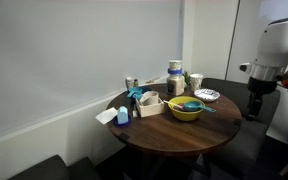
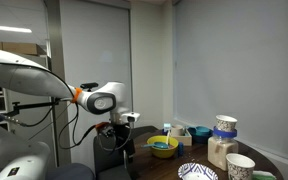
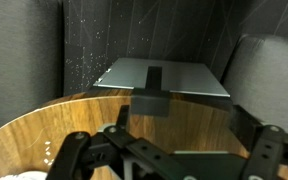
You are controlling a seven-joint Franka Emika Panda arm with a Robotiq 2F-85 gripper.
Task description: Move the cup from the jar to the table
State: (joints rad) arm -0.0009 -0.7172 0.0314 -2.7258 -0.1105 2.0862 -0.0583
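The small whitish-blue cup (image 1: 174, 66) sits on top of the tall jar (image 1: 174, 84) at the back of the round brown table (image 1: 174, 133). Both exterior views show them; in one the cup (image 2: 224, 126) and jar (image 2: 221, 152) stand at the right. My gripper (image 1: 252, 110) hangs beside the table's edge, far from the jar, and also shows in an exterior view (image 2: 121, 140). In the wrist view the gripper (image 3: 184, 125) is open and empty over the table rim (image 3: 94, 120). The cup and jar are out of the wrist view.
A yellow bowl (image 1: 185, 108) with a utensil sits mid-table, between gripper and jar. A patterned plate (image 1: 207, 95), a white mug (image 2: 240, 166) with a dark pattern, a pale box (image 1: 149, 104) and blue items (image 1: 123, 114) also stand on the table.
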